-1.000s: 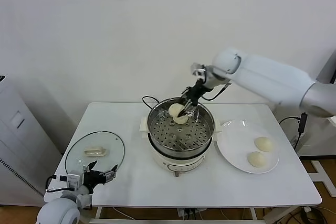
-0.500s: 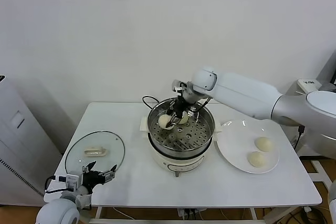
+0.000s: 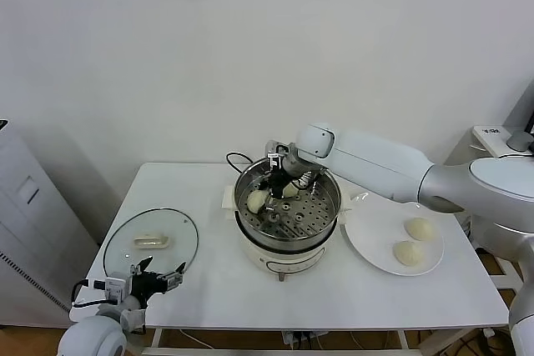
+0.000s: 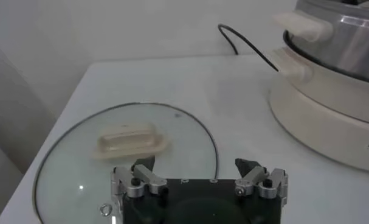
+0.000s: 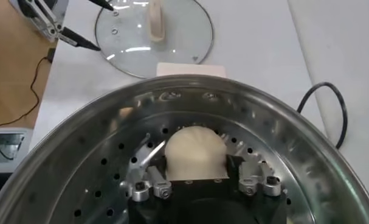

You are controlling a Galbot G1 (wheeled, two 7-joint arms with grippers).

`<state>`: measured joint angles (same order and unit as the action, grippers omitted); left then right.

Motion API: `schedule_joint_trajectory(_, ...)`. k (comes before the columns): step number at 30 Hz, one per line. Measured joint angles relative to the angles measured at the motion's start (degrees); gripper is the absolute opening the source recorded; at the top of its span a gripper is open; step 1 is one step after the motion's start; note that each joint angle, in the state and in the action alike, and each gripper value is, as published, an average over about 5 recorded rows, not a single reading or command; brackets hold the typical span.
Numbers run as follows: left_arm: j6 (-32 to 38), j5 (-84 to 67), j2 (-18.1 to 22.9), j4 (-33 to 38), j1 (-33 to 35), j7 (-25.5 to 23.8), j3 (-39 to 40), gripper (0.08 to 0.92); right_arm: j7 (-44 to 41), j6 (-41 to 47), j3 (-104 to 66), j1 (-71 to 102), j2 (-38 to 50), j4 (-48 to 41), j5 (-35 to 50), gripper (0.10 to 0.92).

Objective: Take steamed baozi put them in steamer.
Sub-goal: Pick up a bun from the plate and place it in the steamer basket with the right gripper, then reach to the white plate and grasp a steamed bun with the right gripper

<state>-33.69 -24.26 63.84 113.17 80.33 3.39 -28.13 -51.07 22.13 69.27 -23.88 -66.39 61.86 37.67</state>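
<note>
On a white table [image 3: 209, 289], the right gripper [image 3: 273, 188] has carried its pinched baozi [image 5: 194, 153] leftward, lower into the steamer [image 3: 321, 221], near release.

**baozi and steamer: condition and position**

steamer [image 3: 287, 221]: round shiny steel basket with a perforated floor, seated upright on a white cooker base at the table's centre, uncovered. black cord trails from its 11 o'clock side.

steamed baozi: four smooth, cream-white, round buns. two sit inside the basket, one [image 3: 258, 200] on the floor at about 9 o'clock, near the wall; another [image 3: 289, 190] toward 12 o'clock, partly hidden. the remaining two [image 3: 419, 228] [image 3: 407, 253] lie close together, well apart from the steamer at its 3 o'clock.
</note>
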Motion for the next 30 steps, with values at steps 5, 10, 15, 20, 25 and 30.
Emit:
schedule_joint_trajectory(5,0.12,-0.04,0.04,0.21,0.22,-0.05,-0.34,0.823,-3.38,-1.37,-0.58,-3.51,3.89,1.5,-1.62,0.822)
schedule_joint_trajectory(10,0.15,-0.12,0.18,0.74,0.47,-0.1,-0.65,0.823,-8.68,-4.02,-0.26,-7.58,9.46,3.03,-3.87,0.823)
schedule_joint_trajectory(15,0.12,-0.24,0.29,1.38,0.56,-0.12,-1.12,0.823,-13.85,-7.64,-0.23,-9.77,16.02,4.46,-6.97,0.823)
schedule_joint_trajectory(20,0.23,-0.44,0.01,1.89,1.04,-0.13,-1.75,0.823,-18.11,-11.44,-1.78,-9.24,22.72,5.39,-11.68,0.823)
schedule_joint_trajectory(25,0.47,-0.51,-0.17,2.26,1.47,-0.16,-2.22,0.823,-21.19,-15.26,-5.08,-5.91,28.05,5.38,-17.38,0.823)
schedule_joint_trajectory(30,0.6,-0.52,-0.17,2.3,1.66,-0.17,-2.4,0.823,-23.05,-18.88,-9.63,-0.2,31.06,5.02,-22.94,0.823)
